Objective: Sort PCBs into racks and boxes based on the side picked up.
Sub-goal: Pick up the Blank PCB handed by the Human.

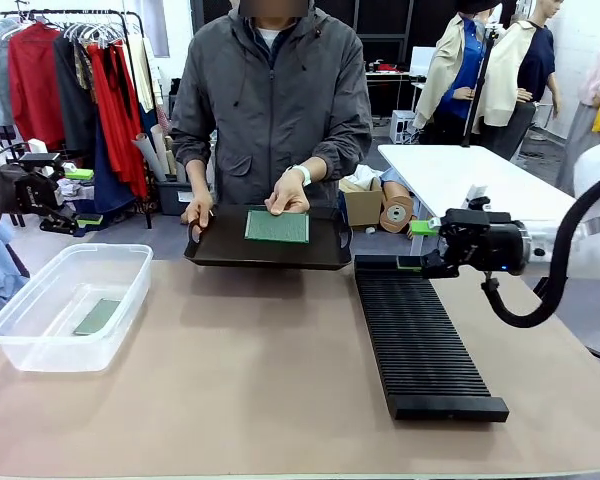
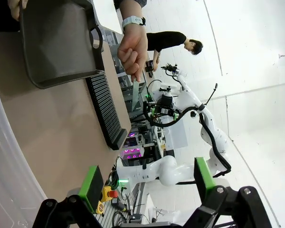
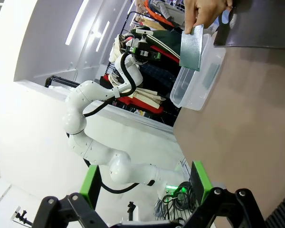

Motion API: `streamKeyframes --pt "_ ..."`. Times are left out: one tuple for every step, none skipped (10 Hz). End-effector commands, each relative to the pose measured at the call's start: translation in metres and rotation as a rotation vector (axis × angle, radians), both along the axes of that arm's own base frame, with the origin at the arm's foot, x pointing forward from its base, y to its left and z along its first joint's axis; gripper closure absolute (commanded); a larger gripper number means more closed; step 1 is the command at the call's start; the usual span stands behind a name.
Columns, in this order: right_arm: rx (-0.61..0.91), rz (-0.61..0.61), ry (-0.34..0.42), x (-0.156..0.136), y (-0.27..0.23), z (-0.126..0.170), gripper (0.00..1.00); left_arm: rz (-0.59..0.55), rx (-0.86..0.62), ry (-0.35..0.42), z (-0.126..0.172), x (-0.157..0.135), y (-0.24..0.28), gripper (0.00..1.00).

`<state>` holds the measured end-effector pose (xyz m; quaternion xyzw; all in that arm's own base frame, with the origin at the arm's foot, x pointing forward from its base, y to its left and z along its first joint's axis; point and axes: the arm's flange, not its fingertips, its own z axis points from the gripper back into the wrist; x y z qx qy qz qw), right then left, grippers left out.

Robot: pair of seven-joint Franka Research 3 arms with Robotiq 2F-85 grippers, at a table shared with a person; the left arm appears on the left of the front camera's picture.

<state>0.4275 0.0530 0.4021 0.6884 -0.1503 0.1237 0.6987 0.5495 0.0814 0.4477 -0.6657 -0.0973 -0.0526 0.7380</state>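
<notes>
A person at the far side holds a smooth black tray (image 1: 325,250) with one hand and grips a green PCB (image 1: 276,226) by its top edge with the other hand (image 1: 288,196), its lighter patterned face towards me. That PCB (image 3: 191,47) hangs from the fingers in the right wrist view. Another PCB (image 1: 97,316) lies in the clear box (image 1: 40,345) at the left. The long black rack (image 1: 420,345) lies at the right. My left gripper (image 1: 85,197) hovers open and empty off the table's left edge. My right gripper (image 1: 417,246) is open and empty over the rack's far end.
The brown table (image 1: 260,380) stretches between box and rack. Clothes racks stand behind the left arm, and a white table (image 1: 460,175) and cardboard boxes stand behind the right arm. In the left wrist view, the tray (image 2: 57,42) and rack (image 2: 104,104) lie beyond my open fingers (image 2: 91,187).
</notes>
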Motion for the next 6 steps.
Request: streamKeyframes --pt "-0.012 0.005 -0.02 0.026 0.015 -0.005 0.0 -0.005 -0.005 0.005 0.002 -0.002 0.001 0.0" --pt "-0.015 0.022 -0.026 0.037 0.022 -0.007 0.0 -0.005 -0.005 0.005 0.002 -0.002 0.001 0.0" --pt "-0.025 0.032 -0.036 0.045 0.026 -0.008 0.0 -0.005 -0.005 0.005 0.002 -0.002 0.001 0.0" --pt "-0.022 0.046 -0.044 0.059 0.031 -0.01 0.0 -0.005 -0.005 0.005 0.002 -0.002 0.001 0.0" --pt "-0.024 0.052 -0.052 0.07 0.035 -0.011 0.0 -0.005 -0.005 0.005 0.002 -0.002 0.001 0.0" --pt "-0.027 0.057 -0.065 0.081 0.039 -0.012 0.0 -0.005 -0.005 0.005 0.002 -0.002 0.001 0.0"
